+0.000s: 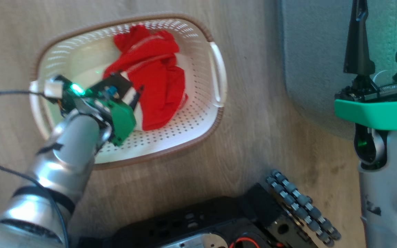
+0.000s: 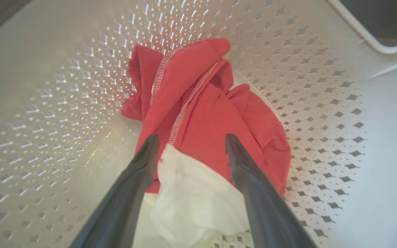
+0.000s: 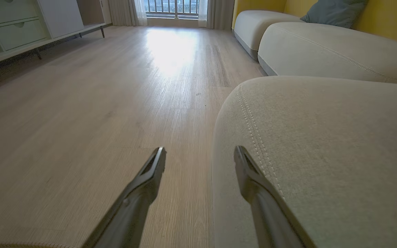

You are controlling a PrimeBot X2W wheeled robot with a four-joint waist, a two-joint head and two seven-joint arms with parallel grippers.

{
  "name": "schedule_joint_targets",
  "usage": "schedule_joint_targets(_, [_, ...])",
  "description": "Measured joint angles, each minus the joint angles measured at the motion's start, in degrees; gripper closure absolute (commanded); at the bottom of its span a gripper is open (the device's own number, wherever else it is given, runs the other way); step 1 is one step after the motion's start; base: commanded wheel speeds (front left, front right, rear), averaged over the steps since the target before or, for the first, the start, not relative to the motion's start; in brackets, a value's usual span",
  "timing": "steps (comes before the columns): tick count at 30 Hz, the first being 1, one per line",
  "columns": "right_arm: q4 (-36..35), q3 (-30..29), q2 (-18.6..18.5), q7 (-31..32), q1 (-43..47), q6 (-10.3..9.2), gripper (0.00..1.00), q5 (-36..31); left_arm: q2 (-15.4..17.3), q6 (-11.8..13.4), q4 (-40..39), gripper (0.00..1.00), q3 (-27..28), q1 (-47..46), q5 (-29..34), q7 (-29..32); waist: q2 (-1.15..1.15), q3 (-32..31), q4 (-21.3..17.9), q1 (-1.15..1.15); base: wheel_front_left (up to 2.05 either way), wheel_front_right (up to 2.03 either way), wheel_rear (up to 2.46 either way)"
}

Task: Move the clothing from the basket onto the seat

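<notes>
Red clothing (image 1: 153, 82) with white panels lies crumpled inside the cream perforated basket (image 1: 198, 117) on the floor. My left gripper (image 1: 129, 90) reaches down into the basket and stands open over the garment's near edge. In the left wrist view the left gripper (image 2: 191, 141) straddles the red clothing (image 2: 205, 120) and its white panel, fingers apart, nothing pinched. The grey seat (image 1: 312, 62) lies at the upper right. My right gripper (image 1: 383, 31) hangs open above the seat edge; in the right wrist view the right gripper (image 3: 200, 155) is empty beside the seat (image 3: 322, 155).
The robot's dark base (image 1: 219, 224) with its roller wheel sits at the bottom edge. A black cable (image 1: 2, 94) trails off the left arm. Wooden floor (image 3: 115, 86) runs to a low white cabinet (image 3: 19, 24); more sofa cushions (image 3: 322, 48) stand behind the seat.
</notes>
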Motion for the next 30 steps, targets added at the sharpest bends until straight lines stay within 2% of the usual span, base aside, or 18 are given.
schedule_joint_targets(6, [-0.6,-0.2,0.0,0.0,1.3,0.0,0.0,1.5,0.1,0.3,6.2,0.0,0.1,-5.1,-0.1,0.0,0.0,3.3,-3.6,-0.01,0.0,0.0,0.0])
schedule_joint_targets(12, [-1.6,-0.2,0.2,0.0,3.9,0.0,0.0,2.0,-0.5,0.5,11.9,0.0,0.3,-8.3,-1.2,1.1,0.0,4.9,-4.7,-0.01,0.0,0.0,0.0])
schedule_joint_targets(18, [-2.1,-0.9,0.4,0.0,5.6,0.0,0.0,2.5,-1.0,0.6,13.3,0.0,0.0,-10.5,-1.5,2.2,0.0,5.7,-5.0,-0.01,0.0,0.0,0.0])
schedule_joint_targets(30, [-4.3,-0.6,0.5,0.0,7.8,0.0,0.0,2.6,-1.7,0.0,14.4,0.0,-1.9,-11.4,-3.3,8.9,0.0,7.1,-5.6,-0.01,0.0,0.0,0.0])
